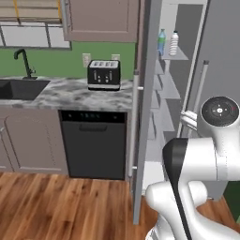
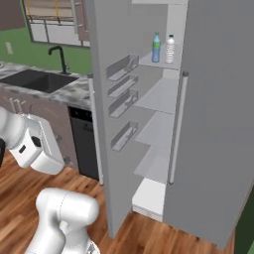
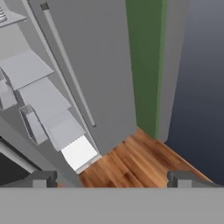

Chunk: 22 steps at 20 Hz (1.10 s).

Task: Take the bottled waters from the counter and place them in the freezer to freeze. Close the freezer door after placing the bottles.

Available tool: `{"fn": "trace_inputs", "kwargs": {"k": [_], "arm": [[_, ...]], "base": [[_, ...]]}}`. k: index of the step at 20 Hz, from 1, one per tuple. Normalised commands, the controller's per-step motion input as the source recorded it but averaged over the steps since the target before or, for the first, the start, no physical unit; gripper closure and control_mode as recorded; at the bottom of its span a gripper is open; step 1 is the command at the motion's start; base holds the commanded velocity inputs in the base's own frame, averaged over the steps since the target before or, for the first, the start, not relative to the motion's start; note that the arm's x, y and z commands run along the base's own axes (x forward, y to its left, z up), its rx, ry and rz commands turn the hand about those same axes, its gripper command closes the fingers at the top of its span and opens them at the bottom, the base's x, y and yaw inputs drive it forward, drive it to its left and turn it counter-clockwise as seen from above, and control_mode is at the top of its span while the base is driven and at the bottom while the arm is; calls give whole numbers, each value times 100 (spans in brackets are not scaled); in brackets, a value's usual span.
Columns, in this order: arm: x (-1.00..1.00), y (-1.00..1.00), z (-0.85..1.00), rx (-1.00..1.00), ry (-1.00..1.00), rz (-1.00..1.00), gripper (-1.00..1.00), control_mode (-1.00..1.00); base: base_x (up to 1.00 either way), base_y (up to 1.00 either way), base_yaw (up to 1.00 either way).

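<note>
The gripper (image 3: 111,178), nearest the hand camera, is hanging with fingers spread wide and holding nothing, while the two bottles (image 2: 163,48) are standing upright side by side on the freezer's (image 2: 158,94) top shelf, its door (image 2: 106,114) standing open beside the counter (image 1: 70,93).

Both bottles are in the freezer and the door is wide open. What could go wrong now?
The door could be left open, so the bottles never freeze. The open claw faces the floor by the right door, so the arm must swing around and might bump that door. A hard slam might topple the upright bottles on their shelf.
</note>
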Motion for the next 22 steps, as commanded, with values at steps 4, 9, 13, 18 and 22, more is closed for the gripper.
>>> {"fn": "trace_inputs", "kwargs": {"k": [4,9,13,18,22], "arm": [[0,0,0,0,0,0,-100,100],[0,0,0,0,0,0,-100,100],[0,0,0,0,0,0,-100,-100],[0,0,0,0,0,0,-100,-100],[-10,6,0,0,-2,0,-100,-100]], "base": [[3,9,-19],[11,0,-6],[0,0,0],[0,0,0],[0,0,0]]}}
